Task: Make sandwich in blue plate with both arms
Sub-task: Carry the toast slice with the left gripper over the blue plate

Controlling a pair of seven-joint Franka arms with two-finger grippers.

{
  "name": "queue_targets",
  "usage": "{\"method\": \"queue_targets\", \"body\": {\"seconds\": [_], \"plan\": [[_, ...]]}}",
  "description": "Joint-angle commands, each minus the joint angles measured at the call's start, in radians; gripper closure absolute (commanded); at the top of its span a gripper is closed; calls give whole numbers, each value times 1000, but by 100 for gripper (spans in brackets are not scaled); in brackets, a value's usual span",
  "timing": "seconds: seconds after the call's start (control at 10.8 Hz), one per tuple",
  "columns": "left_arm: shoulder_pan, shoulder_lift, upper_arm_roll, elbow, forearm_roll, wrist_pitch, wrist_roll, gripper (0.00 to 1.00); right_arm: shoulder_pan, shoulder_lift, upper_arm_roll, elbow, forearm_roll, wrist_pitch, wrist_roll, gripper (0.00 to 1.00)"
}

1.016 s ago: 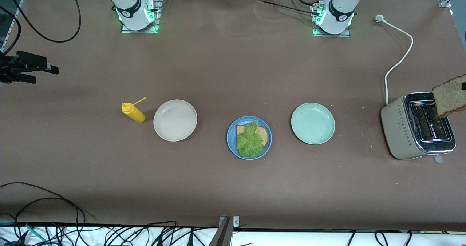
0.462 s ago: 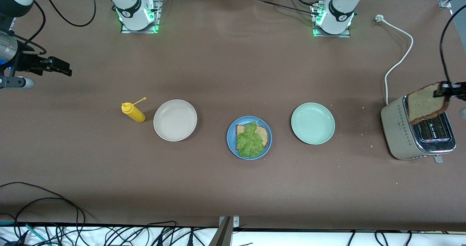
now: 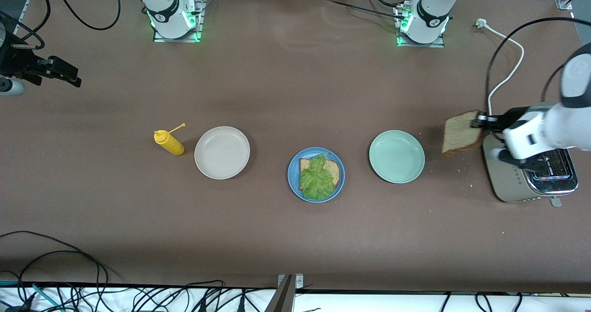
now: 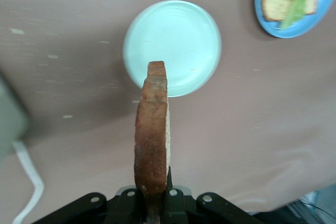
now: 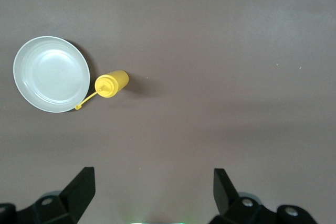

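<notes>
Since the earlier frame the left gripper (image 3: 480, 120) has carried its bread slice (image 3: 459, 138) off the toaster (image 3: 526, 183) to hang over bare table between the toaster and the mint-green plate (image 3: 396, 156), fingers clamped on the slice's edge. Working across the front view: the right gripper (image 3: 69, 74) hovers with fingers spread wide over the right arm's end of the table. Then come the yellow bottle (image 3: 170, 143), the cream-white plate (image 3: 222, 152), and the blue plate (image 3: 316, 174) mid-table holding one bread slice topped with lettuce (image 3: 317, 178).
</notes>
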Motion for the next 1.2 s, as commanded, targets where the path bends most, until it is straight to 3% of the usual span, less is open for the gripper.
{"method": "queue_targets", "body": {"seconds": [0.0,0.18,0.37,0.55,0.83,1.11], "plan": [[-91,56,14,-3,-198,4,-141,100,13,32,-39,44,59,23,18,0],[-131,123,14,-3,-357,54,-141,100,100,32,-125,50,63,23,4,0],[-188,205,17,0,-555,129,-144,100,91,43,-98,69,55,23,2,0],[-260,265,18,3,-672,238,-138,100,42,56,-53,87,57,20,1,0],[-333,318,18,10,-688,472,-135,100,28,60,-32,89,58,17,-2,0],[-353,366,17,20,-689,609,-132,100,34,55,-25,90,58,10,9,0]]}}
